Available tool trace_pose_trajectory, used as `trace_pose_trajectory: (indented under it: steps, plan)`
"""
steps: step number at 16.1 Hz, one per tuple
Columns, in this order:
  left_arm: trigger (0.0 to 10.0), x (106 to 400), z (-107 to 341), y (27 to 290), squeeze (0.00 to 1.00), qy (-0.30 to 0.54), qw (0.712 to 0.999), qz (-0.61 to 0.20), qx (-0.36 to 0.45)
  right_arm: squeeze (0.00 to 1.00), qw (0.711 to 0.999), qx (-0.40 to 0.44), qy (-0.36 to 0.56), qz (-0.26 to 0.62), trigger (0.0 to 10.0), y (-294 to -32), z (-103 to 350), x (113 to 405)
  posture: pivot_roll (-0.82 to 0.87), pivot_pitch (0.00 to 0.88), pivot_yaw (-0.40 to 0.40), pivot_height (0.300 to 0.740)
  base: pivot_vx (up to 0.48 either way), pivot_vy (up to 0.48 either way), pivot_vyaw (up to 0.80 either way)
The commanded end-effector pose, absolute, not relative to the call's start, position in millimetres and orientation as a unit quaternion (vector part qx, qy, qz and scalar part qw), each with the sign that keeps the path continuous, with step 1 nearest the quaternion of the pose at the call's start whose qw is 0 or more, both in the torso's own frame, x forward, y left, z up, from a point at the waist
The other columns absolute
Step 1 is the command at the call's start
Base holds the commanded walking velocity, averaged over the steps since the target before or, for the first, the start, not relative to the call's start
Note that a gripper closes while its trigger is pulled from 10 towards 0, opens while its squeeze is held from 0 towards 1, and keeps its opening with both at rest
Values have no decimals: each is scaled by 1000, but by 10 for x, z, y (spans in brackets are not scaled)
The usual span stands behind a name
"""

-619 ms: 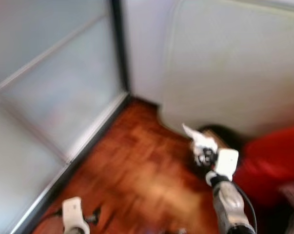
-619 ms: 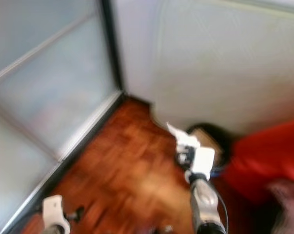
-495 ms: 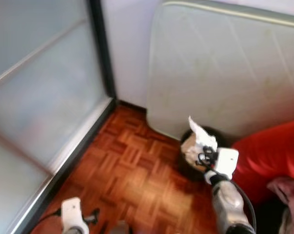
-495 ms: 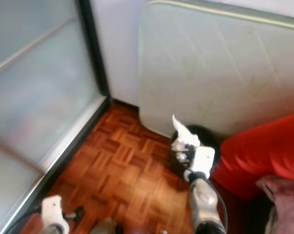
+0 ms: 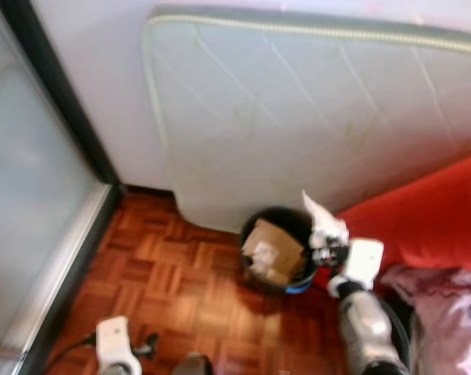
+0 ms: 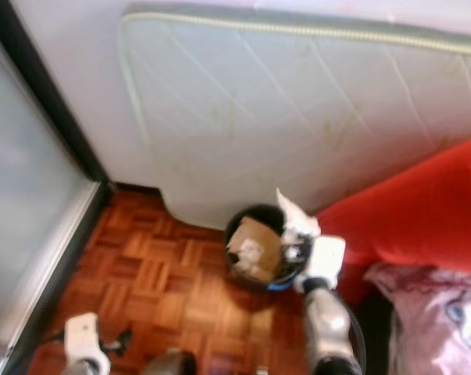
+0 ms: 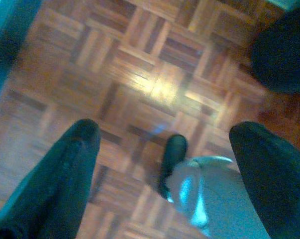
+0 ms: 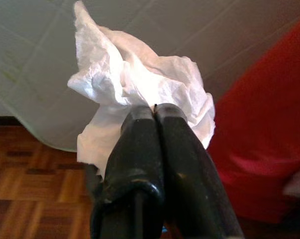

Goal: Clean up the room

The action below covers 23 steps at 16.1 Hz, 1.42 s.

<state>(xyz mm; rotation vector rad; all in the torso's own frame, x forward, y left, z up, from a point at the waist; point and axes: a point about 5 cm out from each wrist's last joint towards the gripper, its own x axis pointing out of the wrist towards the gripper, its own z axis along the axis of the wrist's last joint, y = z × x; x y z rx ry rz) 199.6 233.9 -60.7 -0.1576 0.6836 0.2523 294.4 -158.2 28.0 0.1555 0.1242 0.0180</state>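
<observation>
My right gripper (image 5: pixel 326 251) is shut on a crumpled white tissue (image 8: pixel 140 94), held up just right of a black round bin (image 5: pixel 276 251). The tissue (image 5: pixel 321 219) sticks up above the fingers, near the bin's right rim. Inside the bin lies a piece of brown cardboard (image 5: pixel 270 250). My left gripper (image 7: pixel 164 144) hangs low over the parquet floor with its two black fingers (image 7: pixel 65 174) wide apart and nothing between them; its white wrist (image 5: pixel 114 344) shows at the bottom left.
A pale mattress (image 5: pixel 313 117) leans against the wall behind the bin. A red sofa (image 5: pixel 430 219) with a pinkish cloth (image 5: pixel 446 312) stands to the right. A frosted glass door with a dark frame (image 5: pixel 55 101) runs along the left. Parquet floor (image 5: pixel 165 289) lies ahead.
The camera has swung right, so the door slid out left and the bin with its cardboard came into full view. My right gripper still holds the tissue, now beside the bin's rim.
</observation>
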Motion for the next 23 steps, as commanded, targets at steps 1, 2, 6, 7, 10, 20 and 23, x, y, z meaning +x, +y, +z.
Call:
trace_pose_trajectory:
  steps: [1,2,6,7,10,20,23]
  plan:
    - [10000,1873,-682,2334,0,358,922,124,-73,0,995,70,69,10,10000,-1603,236,2898,35,220,11,740,341,0,0]
    - [10000,1875,-681,2333,0,358,923,124,-74,0,995,68,67,13,10000,-1594,240,2898,36,222,10,740,341,0,0]
    - [10000,1885,-677,2328,0,355,923,125,-75,0,996,50,65,27,10000,-1577,247,2899,36,225,8,740,341,0,111]
    - [10000,1891,-674,2325,0,355,924,124,-75,0,996,44,64,32,10000,-1563,250,2896,35,228,7,740,341,0,800]
    - [10000,1906,-667,2315,0,351,925,122,-74,0,996,52,68,25,10000,-1568,235,2888,37,231,6,740,336,0,477]
    - [10000,2025,-610,2249,0,332,935,98,-82,0,995,57,76,-11,10000,-1666,191,2857,37,239,9,740,99,0,0]
    - [10000,2043,-602,2240,0,330,935,96,-82,0,996,51,77,-18,10000,-1680,190,2852,39,240,8,740,0,0,0]
